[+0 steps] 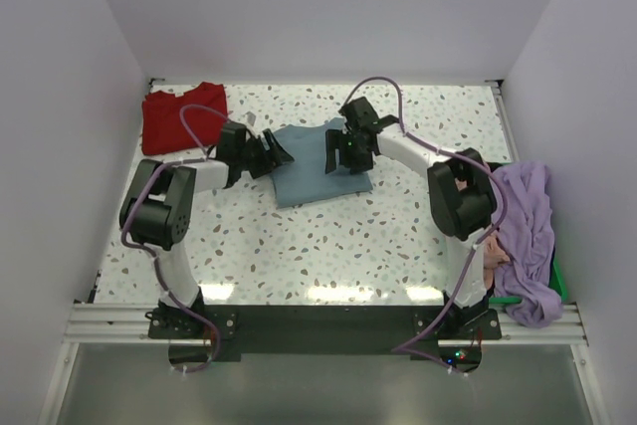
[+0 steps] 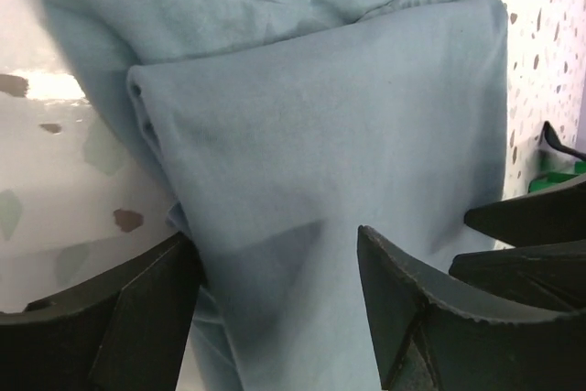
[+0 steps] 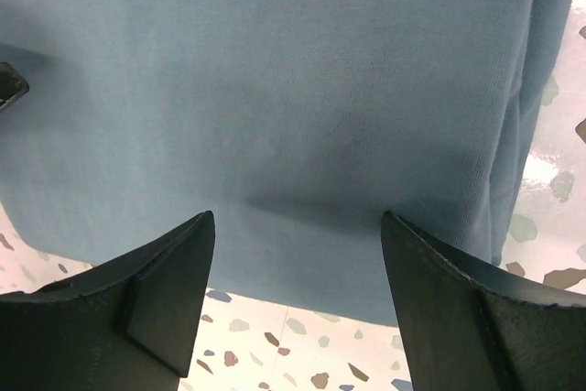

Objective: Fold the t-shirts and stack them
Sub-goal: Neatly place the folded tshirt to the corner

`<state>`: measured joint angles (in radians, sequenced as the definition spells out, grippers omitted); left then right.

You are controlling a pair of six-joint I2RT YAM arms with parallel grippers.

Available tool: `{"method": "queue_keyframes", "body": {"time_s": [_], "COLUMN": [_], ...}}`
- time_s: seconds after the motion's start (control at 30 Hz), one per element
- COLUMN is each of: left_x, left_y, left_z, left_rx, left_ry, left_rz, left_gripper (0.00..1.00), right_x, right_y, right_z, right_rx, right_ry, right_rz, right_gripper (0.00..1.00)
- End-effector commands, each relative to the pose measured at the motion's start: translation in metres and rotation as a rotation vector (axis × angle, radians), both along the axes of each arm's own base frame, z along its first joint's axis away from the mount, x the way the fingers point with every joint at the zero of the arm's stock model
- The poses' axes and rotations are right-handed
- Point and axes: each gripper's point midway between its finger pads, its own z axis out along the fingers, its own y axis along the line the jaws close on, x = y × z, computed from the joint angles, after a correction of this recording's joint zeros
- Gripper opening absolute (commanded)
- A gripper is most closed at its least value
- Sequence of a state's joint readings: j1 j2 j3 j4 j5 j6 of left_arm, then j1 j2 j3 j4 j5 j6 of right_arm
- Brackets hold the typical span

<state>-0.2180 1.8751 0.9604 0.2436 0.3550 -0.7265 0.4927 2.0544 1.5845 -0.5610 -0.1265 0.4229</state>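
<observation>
We see left end effector (image 2: pixel 275 258) spread wide, gripping nothing, over left edge of folded slate-blue t-shirt (image 1: pixel 320 174). Right end effector (image 3: pixel 298 226) also wide open, empty, over shirt's right part. Shirt lies mid-worktop (image 1: pixel 328 246). Red t-shirt (image 1: pixel 183 118) in far-left corner, lavender t-shirt (image 1: pixel 526 221) heaped at right edge.

Central t-shirt (image 1: pixel 317 174) lies on the table (image 1: pixel 299 246), second t-shirt (image 1: pixel 179 118) far left, t-shirt heap (image 1: pixel 526 231) right.
</observation>
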Motion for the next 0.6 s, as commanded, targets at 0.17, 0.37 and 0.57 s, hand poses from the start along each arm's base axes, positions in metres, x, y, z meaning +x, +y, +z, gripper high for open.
{"method": "queue_keyframes", "body": {"time_s": [0.17,0.37,0.57], "left_x": [-0.023,-0.012,0.017], "left_y": [-0.008,0.003,0.030], "left_z": [-0.046,-0.037,-0.004], "left_rx": [0.091,0.192,0.405], "left_ry": [0.175,0.154,0.101], "left_rz": [0.009,0.003,-0.013], "left_gripper": [0.29,0.00,0.00], "right_x": [0.006,0.002,-0.008], "right_y": [0.008,0.006,-0.004], "right_z": [0.007,0.013,0.025], "right_rx": [0.033,0.027,-0.003], "right_ry": [-0.011,-0.012,-0.011], "right_rz": [0.010,0.011,0.016], "right_gripper": [0.76,0.76,0.76]}}
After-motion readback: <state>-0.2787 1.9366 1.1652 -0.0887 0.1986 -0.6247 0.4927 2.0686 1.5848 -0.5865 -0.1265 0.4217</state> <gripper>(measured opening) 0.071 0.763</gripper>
